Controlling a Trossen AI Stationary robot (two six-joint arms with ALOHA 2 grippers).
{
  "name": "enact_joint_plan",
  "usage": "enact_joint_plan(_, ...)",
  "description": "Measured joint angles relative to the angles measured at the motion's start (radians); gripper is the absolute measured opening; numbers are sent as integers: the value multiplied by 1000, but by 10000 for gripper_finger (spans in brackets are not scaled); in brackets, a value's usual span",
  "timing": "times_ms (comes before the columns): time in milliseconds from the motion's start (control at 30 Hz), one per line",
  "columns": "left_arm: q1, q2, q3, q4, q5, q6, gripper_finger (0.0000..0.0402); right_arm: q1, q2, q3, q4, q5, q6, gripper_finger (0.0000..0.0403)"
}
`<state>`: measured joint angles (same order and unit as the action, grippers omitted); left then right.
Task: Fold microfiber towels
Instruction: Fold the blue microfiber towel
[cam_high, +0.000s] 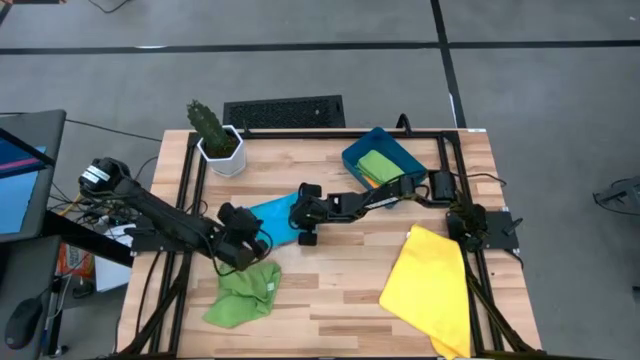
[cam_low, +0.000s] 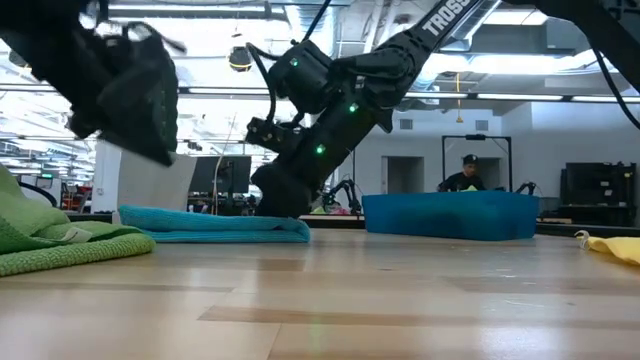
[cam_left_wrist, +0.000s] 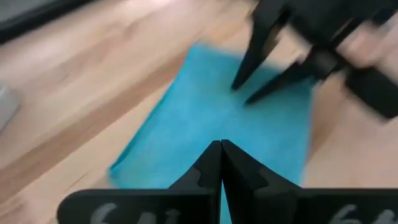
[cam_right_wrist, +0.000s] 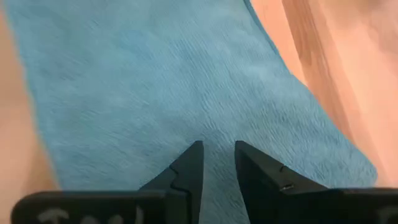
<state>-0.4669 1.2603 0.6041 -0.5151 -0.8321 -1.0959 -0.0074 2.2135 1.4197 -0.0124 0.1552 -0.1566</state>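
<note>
A light blue towel (cam_high: 270, 213) lies folded into a long flat strip on the middle of the table; it also shows in the low view (cam_low: 210, 225). My right gripper (cam_high: 297, 213) is low over the strip's right end (cam_right_wrist: 217, 149), with a narrow gap between its fingers. My left gripper (cam_high: 258, 242) is shut and empty, lifted above the table near the strip's near left side (cam_left_wrist: 221, 146). A crumpled green towel (cam_high: 243, 293) lies at the near left. A bright yellow towel (cam_high: 430, 290) lies at the near right. Another green towel (cam_high: 378, 165) and an orange one (cam_high: 371, 181) lie in the bin. My right gripper points slanting down at the top face of the light blue towel (cam_right_wrist: 186, 112), near its right end. The fingertips stand close over the cloth with nothing between them. Whether they touch it, I cannot tell. The towel lies flat on the table.
A dark teal bin (cam_high: 352, 150) stands at the far right, and shows in the low view (cam_low: 450, 215). A potted cactus (cam_high: 215, 140) stands at the far left. A keyboard (cam_high: 283, 110) lies beyond the far edge. A person shows far behind the table (cam_low: 468, 175).
</note>
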Motion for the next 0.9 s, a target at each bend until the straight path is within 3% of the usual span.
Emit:
enact_joint_plan(100,-37,7,-29,177,-46,63,0,25,-20,0,8,0,0,117)
enact_joint_plan(267,-57,86,-119,518,10,165,0,67,-26,-10,9,0,25,110)
enact_joint_plan(467,-63,206,-148,541,26,67,0,102,-29,-91,49,14,91,94)
enact_joint_plan(700,-62,345,-148,636,60,62,0,104,-28,-132,152,30,96,72)
enact_joint_plan(900,-65,389,-146,652,47,18,0,104,-174,-161,21,63,46,58)
